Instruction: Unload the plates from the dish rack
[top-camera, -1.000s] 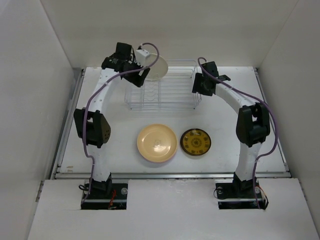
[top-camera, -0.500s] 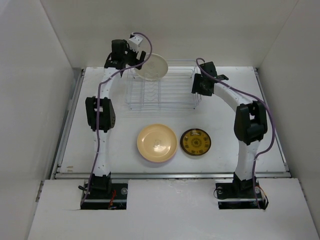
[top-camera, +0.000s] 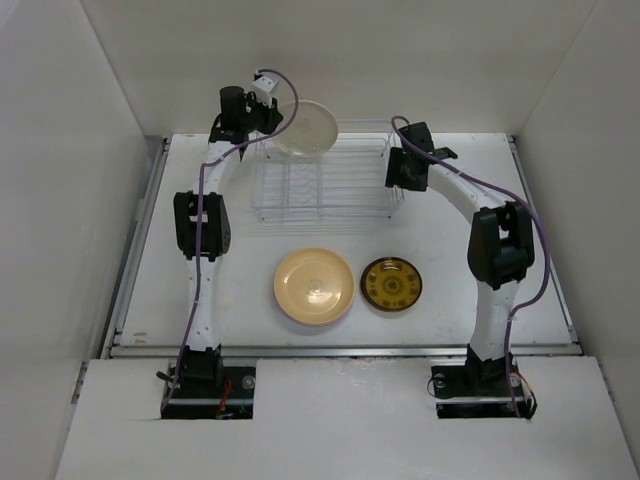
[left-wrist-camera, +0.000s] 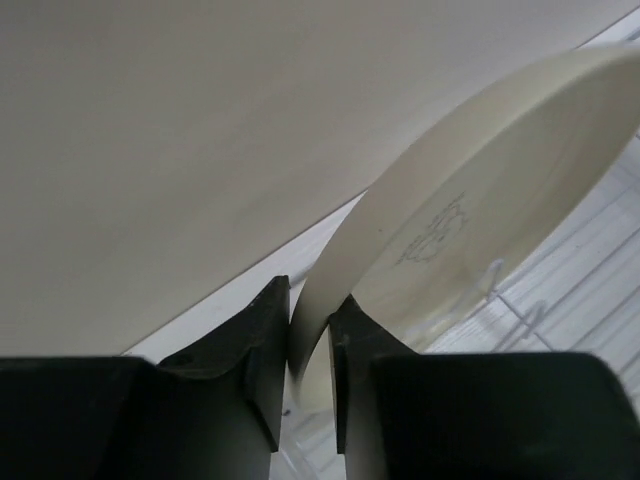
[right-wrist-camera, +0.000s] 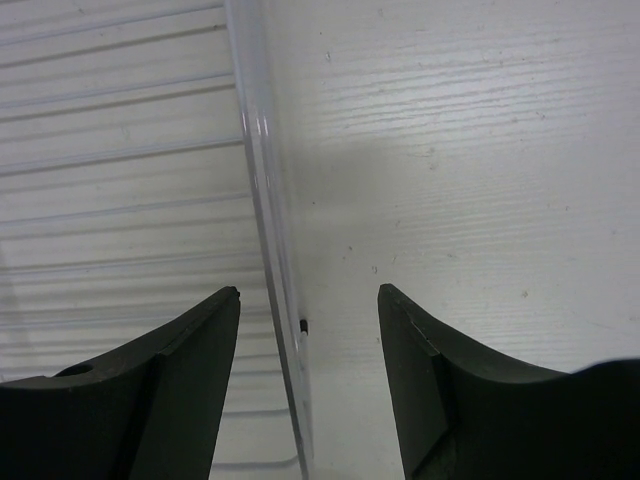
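The dish rack (top-camera: 330, 185), a silver wire basket, stands at the back middle of the table. One cream plate (top-camera: 308, 128) is at its back left corner, tilted with its face up towards the camera. My left gripper (top-camera: 272, 118) is shut on that plate's left rim; the left wrist view shows the cream plate (left-wrist-camera: 480, 200) pinched between both pads of the gripper (left-wrist-camera: 310, 330). My right gripper (top-camera: 398, 182) is open and low at the rack's right end. In the right wrist view its fingers (right-wrist-camera: 308, 300) straddle the rack's edge wire (right-wrist-camera: 262, 170) without touching it.
A pale yellow plate (top-camera: 314, 285) and a smaller brown-gold patterned plate (top-camera: 391, 283) lie flat on the table in front of the rack. White walls enclose the table at the back and on both sides.
The left arm has swung back and slightly down at the rack's back left corner. Its gripper closed on the cream plate's rim, and the plate now tilts further up. The right arm stayed still.
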